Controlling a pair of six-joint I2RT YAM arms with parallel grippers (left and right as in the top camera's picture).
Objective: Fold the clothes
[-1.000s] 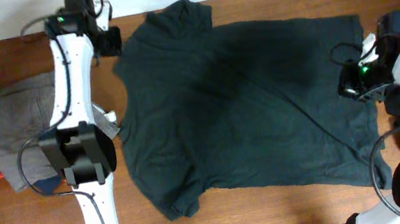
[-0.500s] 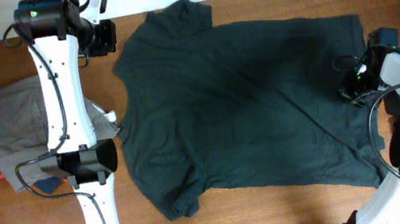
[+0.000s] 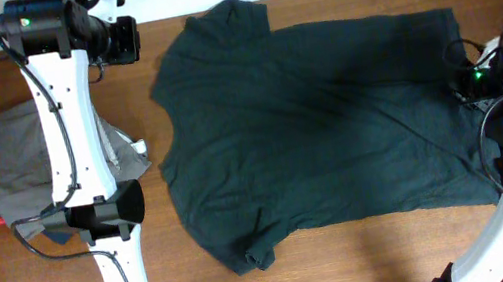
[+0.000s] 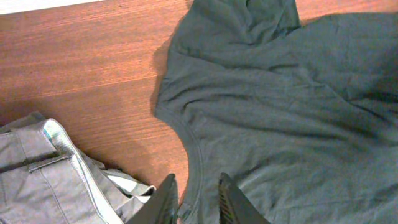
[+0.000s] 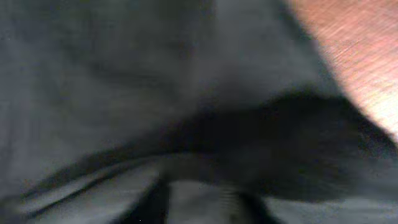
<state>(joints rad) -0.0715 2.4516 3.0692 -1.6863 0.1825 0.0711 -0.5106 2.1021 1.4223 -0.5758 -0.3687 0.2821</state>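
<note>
Across the tabletop [image 3: 402,259] the shirt [image 3: 319,120] lies collar toward the left gripper [image 4: 196,182], jaws parted and empty, hem under the nearer right gripper [image 3: 482,76], jaws' state unclear.

Brown wooden table [image 3: 372,264]: dark green short-sleeved T-shirt [image 3: 319,120] spread flat across centre; grey folded garment [image 3: 13,169] near left edge, apart.

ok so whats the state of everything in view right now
dark green t-shirt: spread flat on the table, unfolded, lightly wrinkled
grey garment: neatly folded beside the shirt's neckline side
left fingers: open, holding nothing
right fingers: at the shirt's hem edge, wrist view blurred, cannot tell if shut
</note>
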